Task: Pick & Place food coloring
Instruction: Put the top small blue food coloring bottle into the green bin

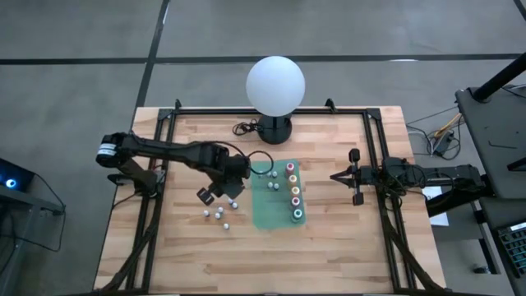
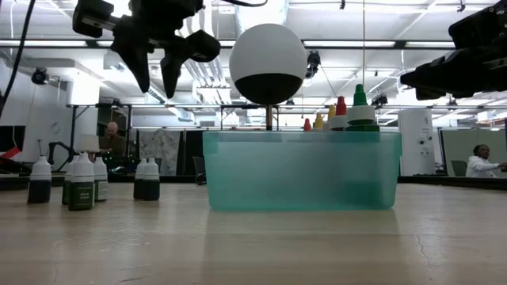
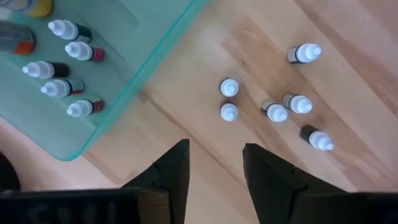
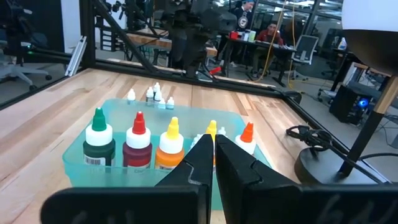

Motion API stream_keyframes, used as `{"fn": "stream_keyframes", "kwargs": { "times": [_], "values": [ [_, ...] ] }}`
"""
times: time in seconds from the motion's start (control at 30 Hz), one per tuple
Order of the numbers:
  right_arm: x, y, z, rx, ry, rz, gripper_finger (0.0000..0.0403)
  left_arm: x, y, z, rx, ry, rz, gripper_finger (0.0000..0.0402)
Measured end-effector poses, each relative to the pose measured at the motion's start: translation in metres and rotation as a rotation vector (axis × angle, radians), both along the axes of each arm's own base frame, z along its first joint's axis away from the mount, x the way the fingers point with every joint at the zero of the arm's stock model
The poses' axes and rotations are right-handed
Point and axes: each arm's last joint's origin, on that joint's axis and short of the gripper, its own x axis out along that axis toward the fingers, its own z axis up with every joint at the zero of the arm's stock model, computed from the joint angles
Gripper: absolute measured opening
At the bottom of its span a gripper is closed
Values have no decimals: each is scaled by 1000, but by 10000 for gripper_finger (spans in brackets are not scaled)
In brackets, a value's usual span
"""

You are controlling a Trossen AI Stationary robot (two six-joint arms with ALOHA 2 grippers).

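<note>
The left gripper hangs above the table with its dark fingers parted and nothing between them, over the loose cluster of small whitish-capped food coloring bottles standing on the bare wood beside the tray; I'd judge it is lining up on one of them. The right gripper waits near the table's right edge, pinched shut and empty.

Behind them stands the big white globe lamp on its black base. The translucent green plastic tray sits mid-table, the likely destination, since it already holds a row of taller bottles with coloured tops and a few small ones. The light wooden tabletop is framed by black rails. Beyond it lies an open workshop with people seated at desks.
</note>
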Motion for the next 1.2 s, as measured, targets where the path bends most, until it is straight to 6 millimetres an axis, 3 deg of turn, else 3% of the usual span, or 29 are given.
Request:
{"fn": "stream_keyframes", "kwargs": {
  "times": [0.4, 1.2],
  "values": [
    [0, 0, 0, -1, 0, 0, 9, -2, -14, -23, 4, -5, -41, 122],
    [0, 0, 0, 1, 0, 0, 9, -8, -14, -69, -10, -3, 10, 122]
  ]
}}
